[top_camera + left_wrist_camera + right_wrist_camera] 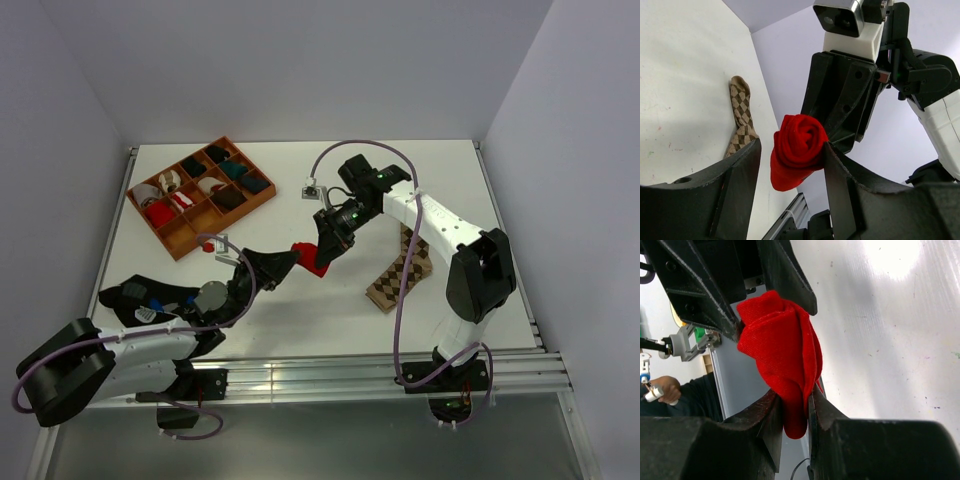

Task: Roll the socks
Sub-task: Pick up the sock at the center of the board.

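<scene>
Red sock (pixel 308 258), rolled, its patch hidden, hangs over the table (pixel 300 320), pinched tight in the right gripper (pixel 794 396); the left gripper (pixel 792 146) gapes wide around it. Beyond, the argyle sock (pixel 398 277) lies flat, partly behind the right arm (pixel 440 225).

We log a brown compartment tray (pixel 228 221) at upper left of the white desk (pixel 300 310), holding black, teal, white and red sock rolls (pixel 158 213).
</scene>
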